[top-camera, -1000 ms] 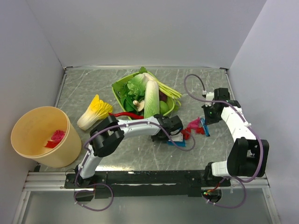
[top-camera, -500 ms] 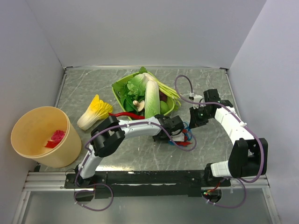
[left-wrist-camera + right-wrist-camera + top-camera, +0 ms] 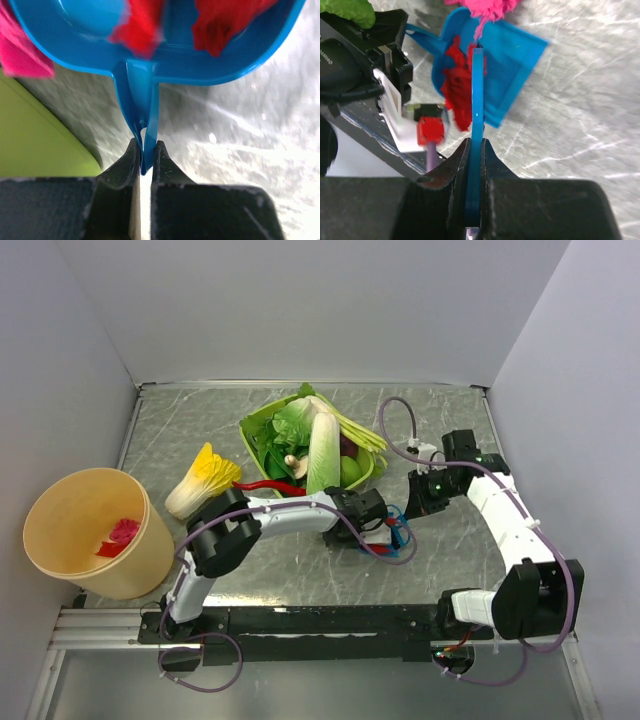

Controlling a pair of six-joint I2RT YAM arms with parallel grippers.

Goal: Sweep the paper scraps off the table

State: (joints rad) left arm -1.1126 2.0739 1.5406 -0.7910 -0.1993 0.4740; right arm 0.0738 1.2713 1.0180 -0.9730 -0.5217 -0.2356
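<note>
My left gripper (image 3: 146,152) is shut on the thin handle of a blue dustpan (image 3: 90,22) resting on the table (image 3: 240,135). Red paper scraps (image 3: 217,25) lie inside the pan and a pink one (image 3: 20,52) hangs at its rim. My right gripper (image 3: 476,147) is shut on the flat blue handle of a brush (image 3: 477,95), whose far end reaches into the dustpan (image 3: 517,55) among red paper scraps (image 3: 454,87) and a pink tuft (image 3: 490,7). From above, the left gripper (image 3: 370,512) and right gripper (image 3: 416,502) meet near the table's middle.
A tan bucket (image 3: 60,515) holding red and pink scraps (image 3: 120,533) stands off the table's left edge. A green basket of vegetables (image 3: 258,425), a napa cabbage (image 3: 203,480) and a red chili pepper (image 3: 268,485) lie just behind the left arm.
My right gripper has swung left with the brush up against the dustpan. The red scraps that lay on the table right of the pan are now inside it.
</note>
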